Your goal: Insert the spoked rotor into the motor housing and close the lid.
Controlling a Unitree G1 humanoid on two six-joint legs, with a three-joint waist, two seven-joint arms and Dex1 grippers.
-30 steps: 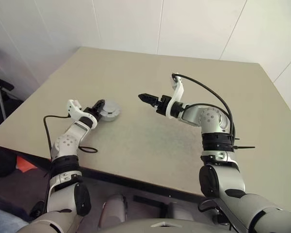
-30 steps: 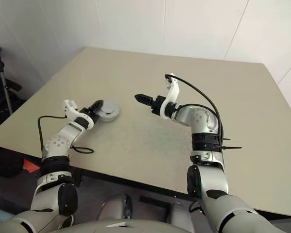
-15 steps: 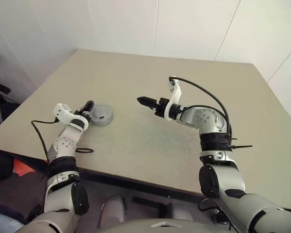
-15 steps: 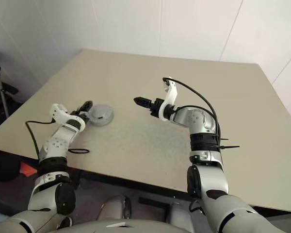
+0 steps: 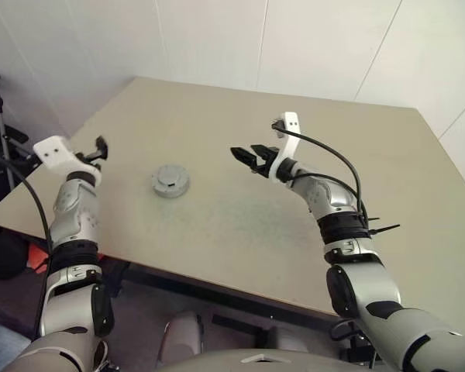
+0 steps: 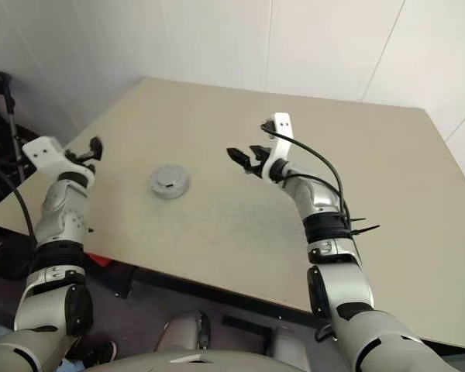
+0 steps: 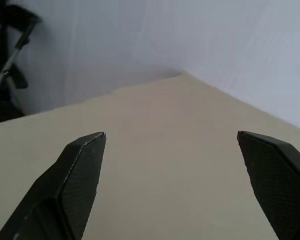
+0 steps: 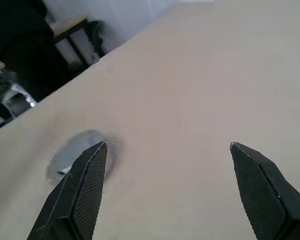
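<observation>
The round grey motor housing (image 5: pixel 170 182) sits on the tan table (image 5: pixel 240 225), left of centre, with its lid lying flat on top. The spoked rotor is hidden. My left gripper (image 5: pixel 99 147) hangs raised off the table's left edge, well clear of the housing, and its wrist view shows it (image 7: pixel 171 134) open and empty. My right gripper (image 5: pixel 248 155) hovers above the table's middle, to the right of the housing, pointing toward it. It is open and empty too (image 8: pixel 168 144), with the housing (image 8: pixel 75 152) showing blurred beyond one finger.
The table's left and near edges drop to the floor. A dark stand (image 5: pixel 0 116) is beside the left edge. White walls close the far side. Bare tabletop lies all around the housing.
My left gripper let go of the housing, opened wide, then rose and swung out to the left. The right gripper rolled and drifted slightly right. The housing shifted slightly left.
</observation>
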